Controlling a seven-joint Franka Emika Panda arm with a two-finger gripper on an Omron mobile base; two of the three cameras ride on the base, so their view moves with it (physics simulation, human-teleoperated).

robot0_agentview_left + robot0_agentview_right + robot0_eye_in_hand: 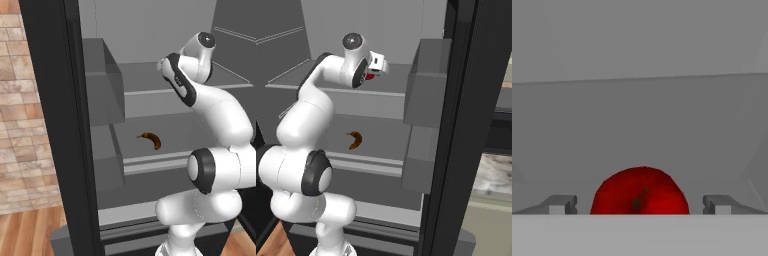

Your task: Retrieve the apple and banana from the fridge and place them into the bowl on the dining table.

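The black fridge (50, 125) stands open on its pale grey shelves. On the upper shelf sits the red apple (640, 192), also seen as a red patch (370, 76) beside my hand. My gripper (640, 204) is open, one fingertip on each side of the apple with gaps to both. The orange-brown banana (151, 140) (354, 140) lies alone on the shelf below, well under the hand. The marbled top of a kitchen counter (495, 172) peeks past the fridge door at the right. The bowl is out of view.
Grey door bins (102, 85) (426, 82) jut beside the shelves on both open doors. My own arm (220, 115) fills the right side of the opening. A brick wall (20, 125) and wooden floor lie left of the fridge.
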